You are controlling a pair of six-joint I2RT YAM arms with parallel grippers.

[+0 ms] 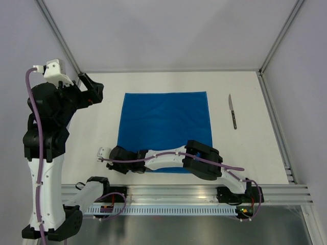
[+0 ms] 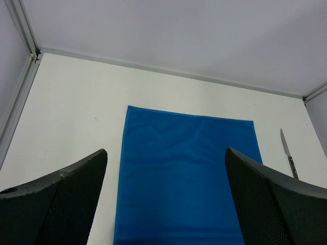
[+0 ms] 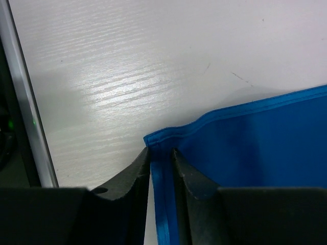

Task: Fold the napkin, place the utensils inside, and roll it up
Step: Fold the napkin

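Observation:
The bright blue napkin (image 1: 166,122) lies spread flat on the white table, with the small dark-handled knife (image 1: 232,111) off to its right, clear of the cloth. My right gripper (image 1: 113,153) reaches low along the napkin's near edge to the near-left corner. In the right wrist view its gripper (image 3: 161,151) is closing around the hemmed corner of the napkin (image 3: 255,148), which stands up slightly between the jaws. My left gripper (image 1: 94,89) hangs high at the left, wide open and empty. Its wrist view shows the gripper (image 2: 166,150) above the napkin (image 2: 186,173) and the knife (image 2: 287,153).
A metal rail (image 1: 204,191) runs along the table's near edge, close beside my right gripper (image 3: 20,102). Aluminium frame posts (image 1: 276,122) and pale walls bound the back and sides.

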